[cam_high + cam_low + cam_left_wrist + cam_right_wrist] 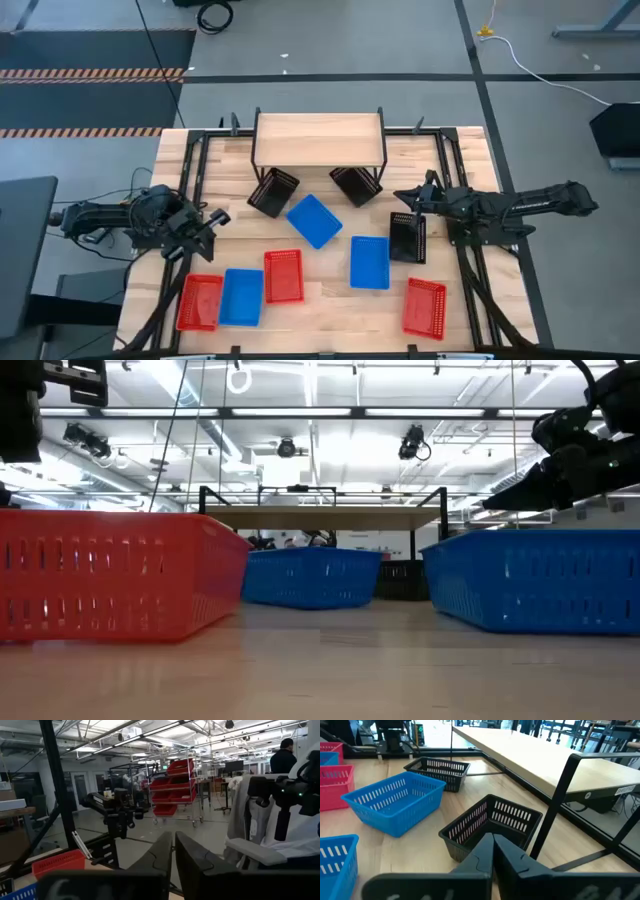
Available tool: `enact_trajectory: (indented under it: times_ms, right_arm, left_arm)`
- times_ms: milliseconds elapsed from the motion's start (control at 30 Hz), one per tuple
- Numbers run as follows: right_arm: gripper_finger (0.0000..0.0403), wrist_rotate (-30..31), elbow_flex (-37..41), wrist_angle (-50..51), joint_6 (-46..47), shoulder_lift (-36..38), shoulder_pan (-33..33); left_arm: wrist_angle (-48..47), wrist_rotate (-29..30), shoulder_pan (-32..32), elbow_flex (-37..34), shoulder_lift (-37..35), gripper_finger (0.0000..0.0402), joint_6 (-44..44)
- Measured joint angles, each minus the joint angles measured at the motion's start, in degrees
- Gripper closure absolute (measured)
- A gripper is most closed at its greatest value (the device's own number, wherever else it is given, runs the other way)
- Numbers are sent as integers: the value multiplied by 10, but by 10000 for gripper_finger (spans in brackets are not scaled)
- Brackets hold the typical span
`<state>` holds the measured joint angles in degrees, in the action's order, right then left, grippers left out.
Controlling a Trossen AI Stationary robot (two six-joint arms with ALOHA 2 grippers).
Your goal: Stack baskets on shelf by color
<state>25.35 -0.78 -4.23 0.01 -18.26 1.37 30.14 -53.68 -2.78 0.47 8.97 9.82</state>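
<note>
The shelf [318, 138] stands at the table's far edge with nothing on its top. Three black baskets rest on the table: two at the shelf's front [273, 192] [356, 185], one right of centre [407, 237]. Blue baskets [314, 220] [369, 262] [241, 297] and red baskets [283, 276] [200, 302] [424, 308] lie toward the near edge. My right gripper [403, 197] is shut and empty, between two black baskets; its wrist view [493, 837] looks onto the black basket [490, 827] by the shelf leg. My left gripper [215, 218] [174, 840] is shut and empty at the table's left.
Black frame rails [195, 170] [450, 170] run along both sides of the table. The shelf's thin black leg [555, 815] stands close beside my right gripper. In the low view a red basket [110, 575] and a blue basket [540, 580] fill the foreground.
</note>
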Motion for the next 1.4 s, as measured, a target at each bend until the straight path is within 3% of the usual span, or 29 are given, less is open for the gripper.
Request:
enact_trajectory:
  times_ms: [1400]
  right_arm:
    - [387, 0, 0, 0, 0, 0, 0]
  left_arm:
    - [0, 0, 0, 0, 0, 371, 0]
